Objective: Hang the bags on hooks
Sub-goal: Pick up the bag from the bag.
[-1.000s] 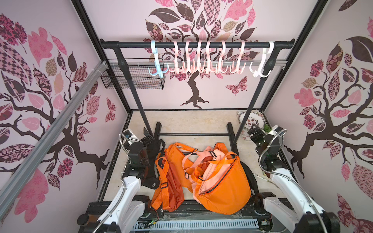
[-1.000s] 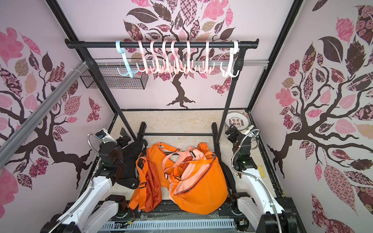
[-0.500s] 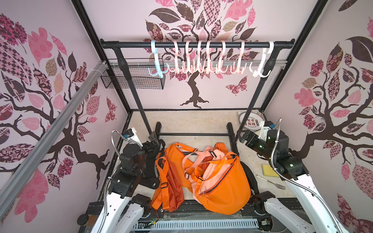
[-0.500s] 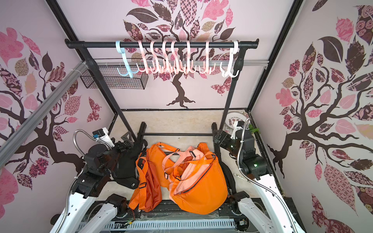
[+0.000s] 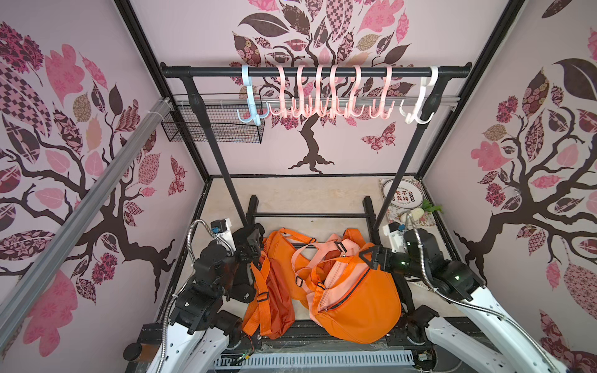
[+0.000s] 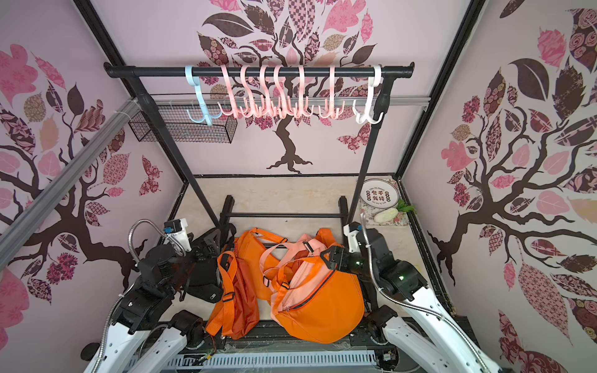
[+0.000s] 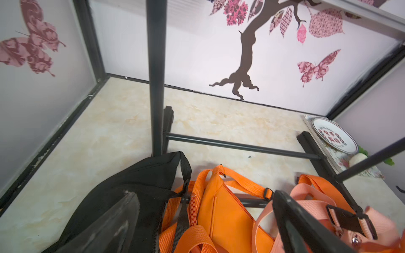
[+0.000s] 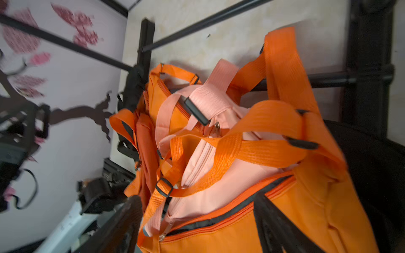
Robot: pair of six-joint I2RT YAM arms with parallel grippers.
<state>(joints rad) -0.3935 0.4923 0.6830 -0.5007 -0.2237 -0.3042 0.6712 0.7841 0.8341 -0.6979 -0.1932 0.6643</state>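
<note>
In a top view, right pincer [image 5: 368, 257] now at orange bag [image 5: 358, 300].
Swung in from three o'clock, spread; grasping likely follows.

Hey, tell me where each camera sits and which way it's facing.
Both top views: above the arm bases, looking down and forward at rack, hooks, bags; left arm and right arm show.
Left wrist: left arm, faces the back wall over the black bag; open left tool shows.
Right wrist: right arm, close above the orange bag; right tool shows.
Shared: both wrist views show the peach strap.
</note>
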